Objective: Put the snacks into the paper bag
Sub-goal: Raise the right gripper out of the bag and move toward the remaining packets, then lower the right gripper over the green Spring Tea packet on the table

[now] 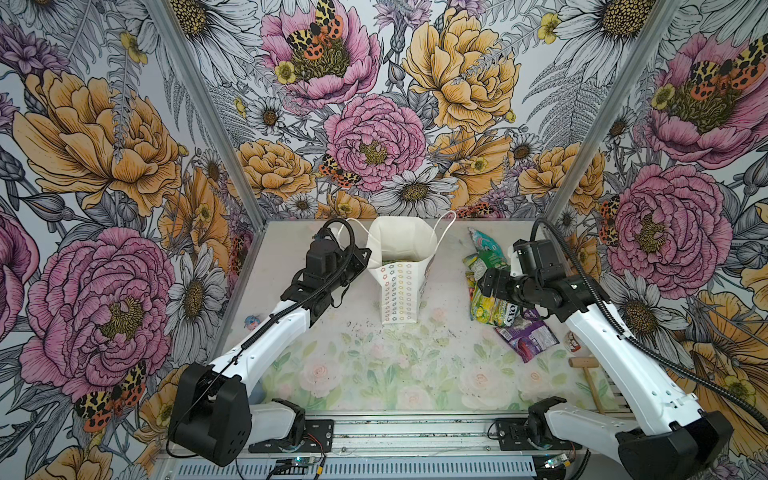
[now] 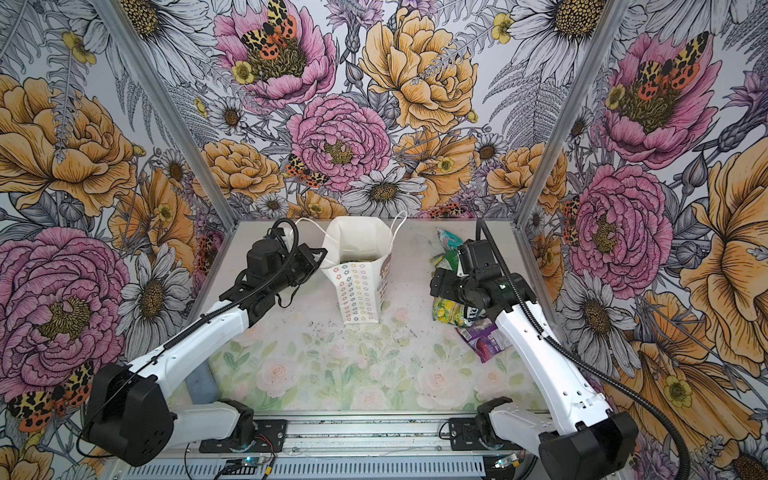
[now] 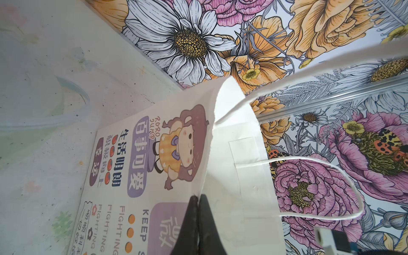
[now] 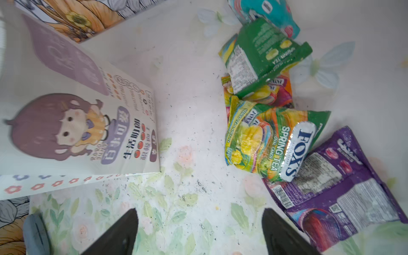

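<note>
The white paper bag [image 1: 397,299] [image 2: 357,295] stands upright at the table's back centre, its mouth open, and something green shows inside it [image 1: 392,262]. My left gripper [image 1: 365,253] [image 3: 198,198] is shut on the bag's [image 3: 231,165] upper side edge. The snacks lie in a pile right of the bag: a green-yellow FOX'S packet [image 4: 265,141] [image 1: 488,307], a purple one [image 4: 344,187] [image 1: 525,336], a green one [image 4: 262,55], an orange one [image 4: 280,88] and a teal one [image 4: 265,11] [image 1: 484,241]. My right gripper [image 4: 199,213] [image 1: 484,282] hangs open and empty over bare table between bag [image 4: 88,132] and pile.
A small wooden mallet [image 1: 586,370] lies near the right wall, with a small clear cup [image 1: 575,338] just behind it. A small blue object [image 1: 251,321] sits by the left wall. Flowered walls close in the table on three sides.
</note>
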`<act>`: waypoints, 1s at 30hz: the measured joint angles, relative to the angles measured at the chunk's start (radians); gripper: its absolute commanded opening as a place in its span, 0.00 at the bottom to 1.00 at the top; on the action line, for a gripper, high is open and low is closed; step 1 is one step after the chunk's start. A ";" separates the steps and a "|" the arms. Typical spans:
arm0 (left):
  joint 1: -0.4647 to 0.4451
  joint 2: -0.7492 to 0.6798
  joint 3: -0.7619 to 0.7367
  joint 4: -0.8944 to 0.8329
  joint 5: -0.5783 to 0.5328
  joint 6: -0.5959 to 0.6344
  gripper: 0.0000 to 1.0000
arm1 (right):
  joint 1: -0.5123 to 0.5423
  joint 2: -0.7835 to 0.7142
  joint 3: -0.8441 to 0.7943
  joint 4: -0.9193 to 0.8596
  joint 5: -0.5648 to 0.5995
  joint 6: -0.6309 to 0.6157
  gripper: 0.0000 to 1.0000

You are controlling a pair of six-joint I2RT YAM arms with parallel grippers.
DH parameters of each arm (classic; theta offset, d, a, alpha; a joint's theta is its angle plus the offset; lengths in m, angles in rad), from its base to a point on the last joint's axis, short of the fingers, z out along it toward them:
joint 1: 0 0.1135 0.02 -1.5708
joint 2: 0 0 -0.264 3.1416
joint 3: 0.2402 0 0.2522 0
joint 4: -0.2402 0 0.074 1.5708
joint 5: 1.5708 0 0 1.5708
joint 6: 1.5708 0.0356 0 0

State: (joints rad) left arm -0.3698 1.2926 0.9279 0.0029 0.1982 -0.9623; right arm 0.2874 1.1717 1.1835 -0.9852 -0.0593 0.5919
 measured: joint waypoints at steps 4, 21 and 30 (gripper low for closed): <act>0.000 0.007 -0.002 0.006 0.003 -0.005 0.00 | -0.021 0.082 -0.056 -0.001 0.023 0.016 0.93; 0.001 0.008 -0.002 0.010 0.002 -0.008 0.00 | -0.041 0.229 -0.126 0.031 0.166 0.062 1.00; 0.001 0.008 -0.002 0.010 0.002 -0.008 0.00 | -0.070 0.339 -0.128 0.075 0.187 0.066 1.00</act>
State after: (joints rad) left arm -0.3691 1.3010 0.9264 0.0128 0.2005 -0.9703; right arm 0.2173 1.5108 1.0554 -0.9104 0.1276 0.6582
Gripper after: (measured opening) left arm 0.050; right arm 0.996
